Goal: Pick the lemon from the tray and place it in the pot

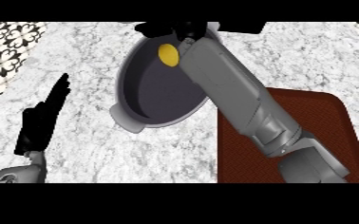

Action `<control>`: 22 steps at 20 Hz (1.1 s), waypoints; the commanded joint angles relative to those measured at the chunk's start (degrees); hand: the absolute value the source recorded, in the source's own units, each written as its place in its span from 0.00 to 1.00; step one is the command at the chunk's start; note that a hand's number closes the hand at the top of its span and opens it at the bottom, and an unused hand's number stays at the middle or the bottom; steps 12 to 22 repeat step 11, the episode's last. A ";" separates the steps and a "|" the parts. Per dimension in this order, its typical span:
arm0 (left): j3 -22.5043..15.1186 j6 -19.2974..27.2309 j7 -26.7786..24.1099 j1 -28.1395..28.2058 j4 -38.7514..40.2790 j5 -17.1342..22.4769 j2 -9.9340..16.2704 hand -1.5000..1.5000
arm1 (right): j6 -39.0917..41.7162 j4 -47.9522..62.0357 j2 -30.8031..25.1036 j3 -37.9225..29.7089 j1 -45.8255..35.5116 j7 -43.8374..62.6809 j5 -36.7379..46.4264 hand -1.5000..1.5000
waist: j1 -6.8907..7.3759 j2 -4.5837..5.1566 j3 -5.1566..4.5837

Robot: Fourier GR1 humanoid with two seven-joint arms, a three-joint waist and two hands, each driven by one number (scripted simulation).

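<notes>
The yellow lemon (167, 54) shows inside the grey pot (133, 118), near its far side. No finger covers it. My right forearm reaches diagonally across the pot from the lower right. My right hand (172, 29) is over the pot's far rim, just above the lemon, with its fingers spread and curled round nothing. The dark red tray (316, 118) lies at the right, partly under the right forearm, and nothing shows on its visible part. My left hand (42, 118) rests at the left edge, open with fingers up.
The pot has a short handle (129, 121) at its near-left rim. A black-and-white patterned surface (17, 42) borders the speckled counter (91, 156) at the far left. A dark object (242, 27) sits behind the pot at the top.
</notes>
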 commanded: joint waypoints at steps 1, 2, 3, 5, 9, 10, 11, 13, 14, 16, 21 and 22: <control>-0.10 1.38 2.72 -1.87 0.14 -0.44 -1.13 0.50 | 1.91 -1.49 0.00 -0.47 1.25 -4.60 -8.09 0.00 | -0.94 -0.31 -0.02; 2.56 -0.14 0.09 1.98 -0.84 1.22 1.17 0.50 | 3.58 -2.25 0.00 -1.21 4.18 -7.72 -8.40 0.00 | -2.29 -0.80 -0.01; 0.43 1.13 -0.09 3.98 -2.69 -0.60 -0.55 0.50 | 2.77 -2.16 0.00 -0.07 3.83 -7.23 -10.56 0.00 | -1.74 -0.81 -0.02; 3.26 -0.07 0.08 2.92 -0.87 1.37 1.19 0.50 | 5.82 -5.81 0.00 -0.64 7.75 -10.32 -12.05 0.00 | -3.87 -1.21 0.00; 2.25 0.42 0.53 5.86 -3.70 0.15 0.03 0.50 | 4.86 -10.40 0.00 2.48 11.07 -9.65 -13.92 0.00 | -4.81 -1.56 -0.01; 2.75 1.16 3.25 5.18 -4.67 0.25 -0.03 0.50 | 6.64 -13.13 -0.49 -0.08 14.21 -10.65 -11.40 0.00 | -5.98 -1.79 0.02; 4.62 -0.12 0.52 5.78 -3.23 2.07 0.86 0.50 | 8.56 -13.55 -2.39 -1.18 17.08 -14.27 -12.10 0.00 | -5.91 -1.68 0.01; 4.62 -0.12 0.52 5.78 -3.23 2.07 0.86 0.50 | 8.56 -13.55 -2.39 -1.18 17.08 -14.27 -12.10 0.00 | -5.91 -1.68 0.01; 4.62 -0.12 0.52 5.78 -3.23 2.07 0.86 0.50 | 8.56 -13.55 -2.39 -1.18 17.08 -14.27 -12.10 0.00 | -5.91 -1.68 0.01; 4.62 -0.12 0.52 5.78 -3.23 2.07 0.86 0.50 | 8.56 -13.55 -2.39 -1.18 17.08 -14.27 -12.10 0.00 | -5.91 -1.68 0.01; 4.62 -0.12 0.52 5.78 -3.23 2.07 0.86 0.50 | 8.56 -13.55 -2.39 -1.18 17.08 -14.27 -12.10 0.00 | -5.91 -1.68 0.01; 4.62 -0.12 0.52 5.78 -3.23 2.07 0.86 0.50 | 8.56 -13.55 -2.39 -1.18 17.08 -14.27 -12.10 0.00 | -5.91 -1.68 0.01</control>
